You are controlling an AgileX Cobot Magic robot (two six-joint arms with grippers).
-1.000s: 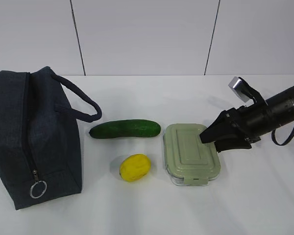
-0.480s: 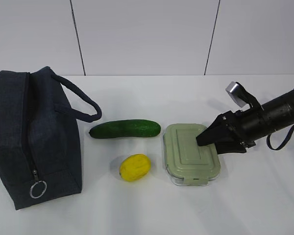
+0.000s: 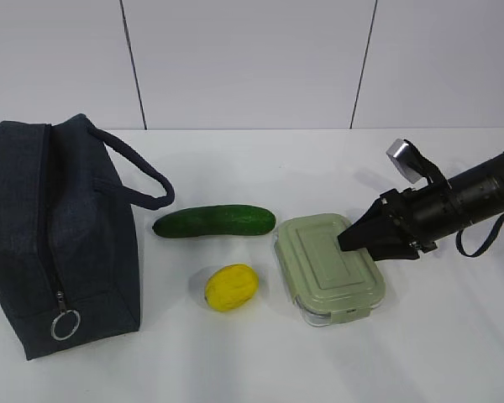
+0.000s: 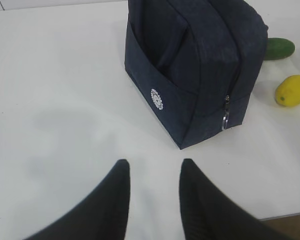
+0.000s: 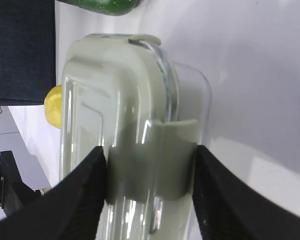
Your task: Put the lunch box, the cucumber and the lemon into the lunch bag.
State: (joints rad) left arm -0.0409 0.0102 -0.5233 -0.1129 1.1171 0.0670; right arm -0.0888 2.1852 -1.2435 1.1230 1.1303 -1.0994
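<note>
The lunch box [image 3: 329, 267], clear with a sage-green lid, lies right of centre, slightly skewed. My right gripper [image 3: 353, 239] comes in low from the right and is shut on its right end; in the right wrist view both fingers press the sides of the lunch box [image 5: 115, 100] around a lid clip, gripper [image 5: 150, 149]. The cucumber [image 3: 215, 222] lies behind the lemon [image 3: 231, 287], left of the box. The navy lunch bag [image 3: 59, 235] stands at the left, zipper closed, ring pull [image 3: 65, 325] low on its front. My left gripper [image 4: 152, 167] hangs open over bare table before the lunch bag [image 4: 200, 55].
The bag's loop handle [image 3: 143, 172] sticks out toward the cucumber. A white wall with dark seams rises behind the white table [image 3: 252, 361]. The table's near edge [image 4: 290, 215] shows at the lower right of the left wrist view.
My right gripper has closed onto the lunch box's right end, and the box has turned and shifted a little. The left gripper, bag, cucumber and lemon have not moved.
</note>
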